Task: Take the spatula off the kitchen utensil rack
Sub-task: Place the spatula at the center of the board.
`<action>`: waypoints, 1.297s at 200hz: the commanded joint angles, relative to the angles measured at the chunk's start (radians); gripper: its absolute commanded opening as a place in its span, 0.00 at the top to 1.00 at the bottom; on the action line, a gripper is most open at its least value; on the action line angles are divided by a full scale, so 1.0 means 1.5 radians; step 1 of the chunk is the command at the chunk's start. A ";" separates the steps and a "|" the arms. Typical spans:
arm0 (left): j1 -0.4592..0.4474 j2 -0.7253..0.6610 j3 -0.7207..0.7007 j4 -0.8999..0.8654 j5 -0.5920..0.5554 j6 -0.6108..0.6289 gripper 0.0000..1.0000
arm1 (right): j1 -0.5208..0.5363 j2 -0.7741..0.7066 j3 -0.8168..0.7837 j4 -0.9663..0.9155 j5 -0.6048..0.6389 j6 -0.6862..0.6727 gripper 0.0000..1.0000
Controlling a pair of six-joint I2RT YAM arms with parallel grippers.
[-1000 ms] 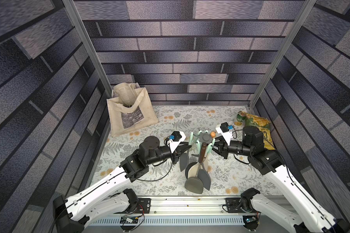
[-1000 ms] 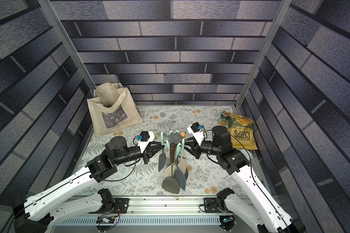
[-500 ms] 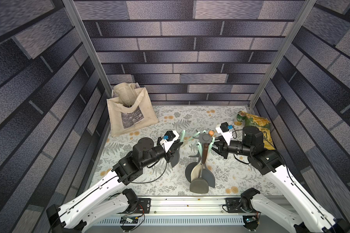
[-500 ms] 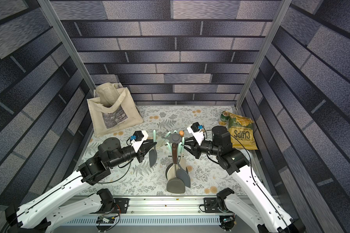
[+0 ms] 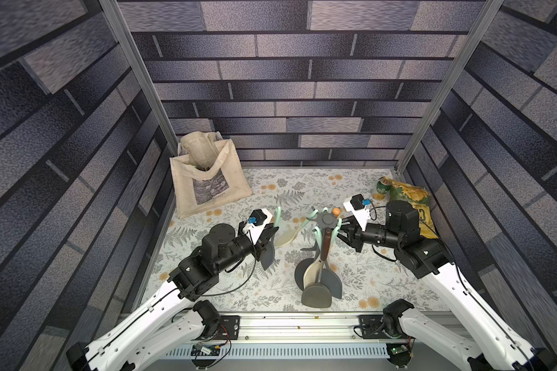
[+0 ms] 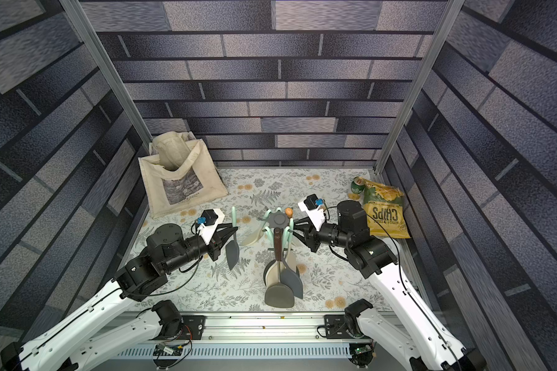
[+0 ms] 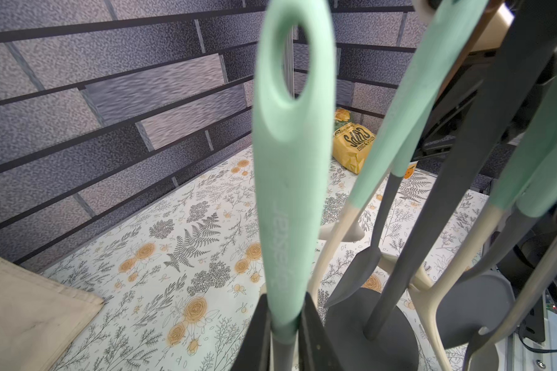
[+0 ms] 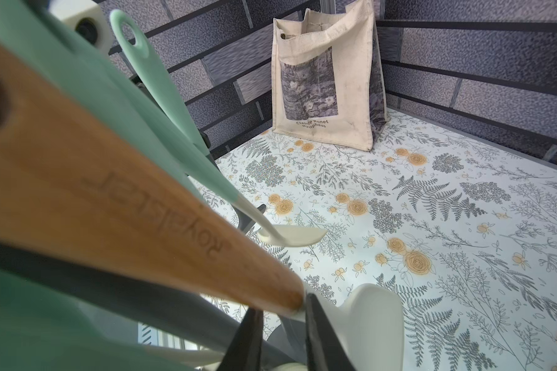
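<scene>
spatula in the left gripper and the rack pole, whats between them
A cream spoon with a mint handle, hung on the kitchen utensil rack, in both top views.

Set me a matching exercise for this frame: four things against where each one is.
1 mint-handled grey spatula
2 cream canvas tote bag
3 yellow chips bag
4 dark grey kitchen utensil rack

A far right, by the wall
B clamped in the left gripper
C far left corner, upright
D mid-table, utensils hanging on it

Pairs: 1-B, 2-C, 3-A, 4-D

Spatula (image 5: 267, 255) left of kitchen utensil rack (image 5: 326, 220); tote (image 5: 208, 180) back-left; chips (image 5: 410, 199) back-right.
</scene>
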 commanded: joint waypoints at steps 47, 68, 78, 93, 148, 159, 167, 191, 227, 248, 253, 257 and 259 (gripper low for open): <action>0.052 -0.013 0.019 -0.070 -0.131 -0.048 1.00 | 0.007 -0.008 -0.010 0.019 0.021 -0.012 0.75; 0.071 0.005 0.037 -0.088 -0.164 -0.060 1.00 | 0.005 -0.014 -0.015 0.019 0.027 -0.012 0.75; 0.077 0.016 0.045 -0.098 -0.181 -0.066 1.00 | 0.006 -0.018 -0.016 0.019 0.029 -0.012 0.75; 0.088 0.030 0.058 -0.105 -0.208 -0.075 1.00 | 0.006 -0.023 -0.019 0.018 0.034 -0.012 0.75; 0.142 0.093 0.124 -0.166 -0.293 -0.091 1.00 | 0.006 -0.029 -0.023 0.019 0.047 -0.016 0.75; 0.161 0.106 0.142 -0.183 -0.305 -0.091 1.00 | 0.006 -0.027 -0.022 0.019 0.046 -0.016 0.75; 0.182 0.117 0.157 -0.198 -0.305 -0.095 1.00 | 0.006 -0.026 -0.023 0.019 0.046 -0.017 0.75; 0.264 0.164 0.218 -0.262 -0.270 -0.117 1.00 | 0.006 -0.026 -0.025 0.021 0.046 -0.023 0.75; 0.347 0.240 0.307 -0.363 -0.225 -0.116 1.00 | 0.006 -0.030 -0.025 0.031 0.046 -0.022 0.75; 0.374 0.277 0.342 -0.399 -0.204 -0.106 1.00 | 0.006 -0.029 -0.024 0.035 0.047 -0.023 0.75; 0.380 0.286 0.350 -0.408 -0.197 -0.103 1.00 | 0.006 -0.029 -0.025 0.035 0.046 -0.023 0.75; 0.384 0.294 0.356 -0.415 -0.193 -0.101 1.00 | 0.006 -0.029 -0.023 0.036 0.047 -0.022 0.75; 0.386 0.298 0.359 -0.419 -0.191 -0.099 1.00 | 0.006 -0.029 -0.023 0.037 0.046 -0.022 0.75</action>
